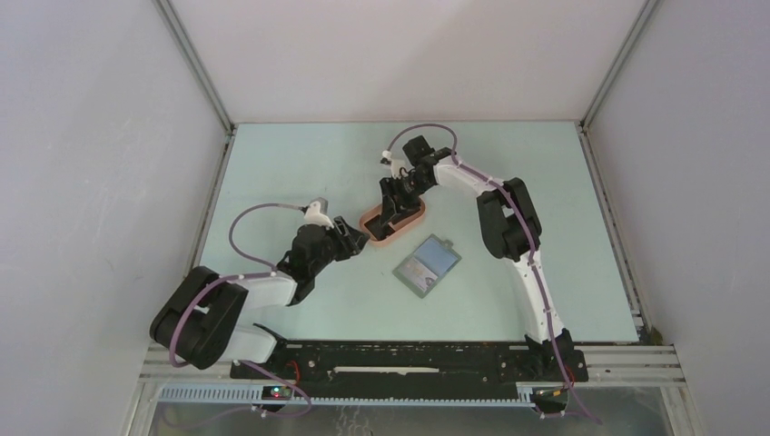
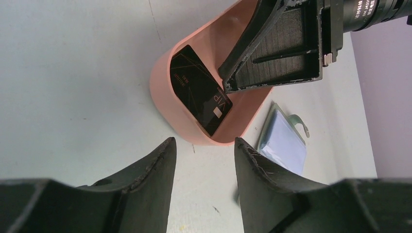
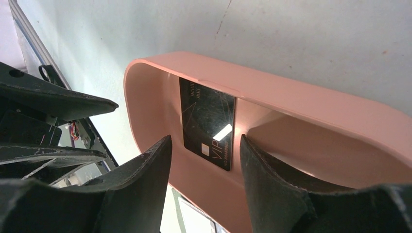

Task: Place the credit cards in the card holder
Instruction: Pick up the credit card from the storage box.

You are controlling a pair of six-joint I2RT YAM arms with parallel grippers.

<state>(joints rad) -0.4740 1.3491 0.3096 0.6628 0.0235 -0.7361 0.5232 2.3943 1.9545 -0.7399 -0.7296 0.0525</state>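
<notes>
Eyeballing this, the black credit card (image 3: 208,124) leans inside the pink tray (image 3: 301,99), card holder (image 1: 427,264) just beside it on the counter (image 1: 300,163), right hand (image 3: 204,145) and left hand (image 2: 204,143) both released and empty; card's probably light, stiff and slick, so I'd pinch its raised edge.

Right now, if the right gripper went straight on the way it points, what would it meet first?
Most likely the black VIP card, lying in the pink tray straight ahead of the open right gripper; how far off it lies is unclear.
</notes>
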